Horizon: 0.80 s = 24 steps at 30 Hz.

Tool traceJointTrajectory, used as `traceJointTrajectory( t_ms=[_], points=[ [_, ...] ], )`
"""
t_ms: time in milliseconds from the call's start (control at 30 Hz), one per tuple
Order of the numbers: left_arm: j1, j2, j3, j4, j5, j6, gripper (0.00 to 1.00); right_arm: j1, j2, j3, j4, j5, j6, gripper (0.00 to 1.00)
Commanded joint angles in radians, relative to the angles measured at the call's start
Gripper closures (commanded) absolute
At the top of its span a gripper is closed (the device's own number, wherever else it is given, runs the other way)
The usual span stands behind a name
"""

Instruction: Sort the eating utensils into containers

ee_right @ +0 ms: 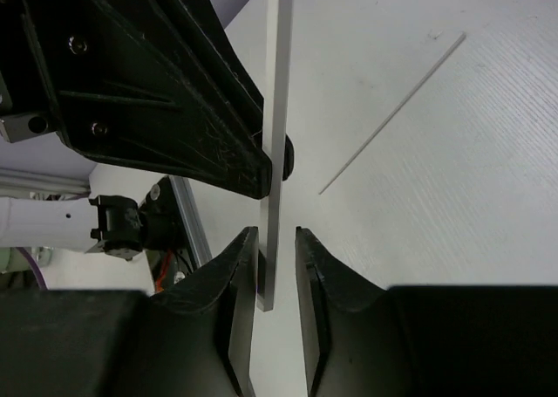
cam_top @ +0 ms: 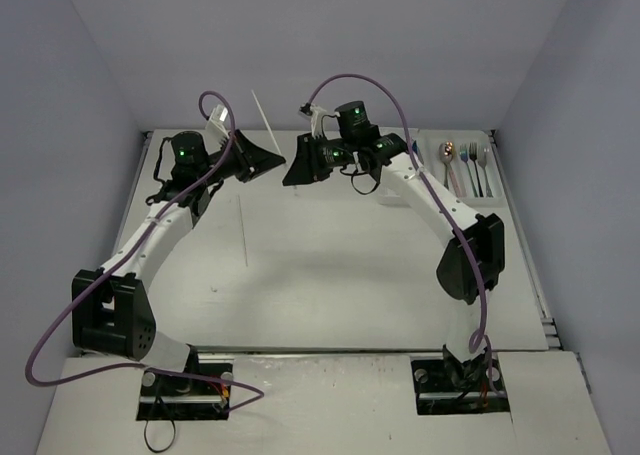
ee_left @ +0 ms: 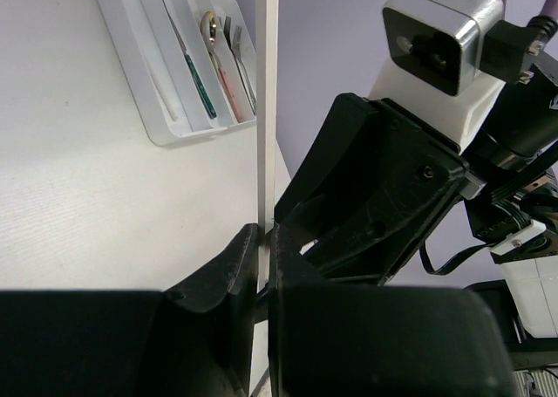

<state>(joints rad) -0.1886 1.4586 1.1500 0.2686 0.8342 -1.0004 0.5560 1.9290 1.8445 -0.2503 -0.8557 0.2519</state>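
Table is white and matt, with a thin stick lying on it, and pale lavender walls close it on three sides. The left gripper has its fingers closed tight on the lower part of a pale stick, which stands up from them, above the table. The right gripper faces it very near. Its fingers stand on both sides of the same stick, just below the left fingers. Only the right wrist view shows that they are not clamped: one finger seems to touch the stick, while the other leaves a narrow gap. The white tray lies well apart from both pairs of fingers, at the far right of the table. The overhead view shows utensils in it only small; the left wrist view shows them in separate compartments, among them a teal handle, a golden spoon and a pink handle.
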Motion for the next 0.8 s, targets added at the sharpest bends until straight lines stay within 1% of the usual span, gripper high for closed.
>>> traceJointTrajectory(
  t_ms=[0, 33, 100, 133, 167, 200, 233, 267, 367, 467, 500, 533, 600, 633, 667, 767],
  points=[
    [-0.002, -0.014, 0.045, 0.092, 0.026, -0.009, 1.0, 0.005, 0.001, 0.052, 0.039, -0.04, -0.006, 0.83],
    [-0.001, -0.013, 0.045, 0.092, 0.027, -0.009, 1.0, 0.005, 0.0, 0.05, 0.039, -0.039, -0.008, 0.87],
    [0.0, -0.012, 0.045, 0.092, 0.028, -0.007, 0.99, 0.005, -0.005, 0.041, 0.039, -0.033, -0.013, 1.0],
    [0.0, -0.01, 0.046, 0.092, 0.028, -0.006, 0.94, 0.005, -0.011, 0.035, 0.039, -0.027, -0.016, 1.0],
    [0.0, -0.007, 0.048, 0.092, 0.029, -0.006, 0.78, 0.005, -0.016, 0.029, 0.039, -0.021, -0.019, 1.0],
    [0.005, -0.006, 0.046, 0.092, 0.027, -0.006, 0.48, 0.003, -0.025, 0.018, 0.039, -0.016, -0.022, 1.0],
    [0.012, -0.007, 0.043, 0.093, 0.024, -0.006, 0.14, -0.001, -0.035, 0.006, 0.039, -0.01, -0.025, 1.0],
    [0.017, -0.013, 0.035, 0.093, 0.02, -0.003, 0.04, -0.005, -0.048, -0.01, 0.039, 0.003, -0.03, 1.0],
    [0.058, -0.034, 0.013, 0.075, 0.001, 0.024, 0.03, -0.046, -0.098, -0.061, 0.039, 0.082, -0.046, 1.0],
    [0.104, -0.085, 0.005, -0.049, -0.04, 0.111, 0.03, -0.132, -0.143, -0.145, 0.039, 0.227, -0.057, 1.0],
    [0.115, -0.095, 0.007, -0.089, -0.054, 0.154, 0.03, -0.162, -0.151, -0.167, 0.039, 0.267, -0.054, 1.0],
    [0.13, -0.107, 0.022, -0.147, -0.071, 0.242, 0.03, -0.202, -0.159, -0.198, 0.039, 0.314, -0.042, 1.0],
    [0.14, -0.118, 0.054, -0.325, -0.124, 0.37, 0.03, -0.266, -0.166, -0.224, 0.036, 0.465, -0.029, 1.0],
    [0.14, -0.117, 0.075, -0.389, -0.141, 0.439, 0.03, -0.28, -0.165, -0.232, 0.036, 0.538, -0.031, 1.0],
    [0.141, -0.113, 0.097, -0.448, -0.153, 0.465, 0.03, -0.292, -0.16, -0.238, 0.035, 0.628, -0.041, 1.0],
    [0.141, -0.116, 0.102, -0.527, -0.19, 0.564, 0.03, -0.312, -0.092, -0.218, 0.032, 0.763, -0.08, 1.0]
  ],
)
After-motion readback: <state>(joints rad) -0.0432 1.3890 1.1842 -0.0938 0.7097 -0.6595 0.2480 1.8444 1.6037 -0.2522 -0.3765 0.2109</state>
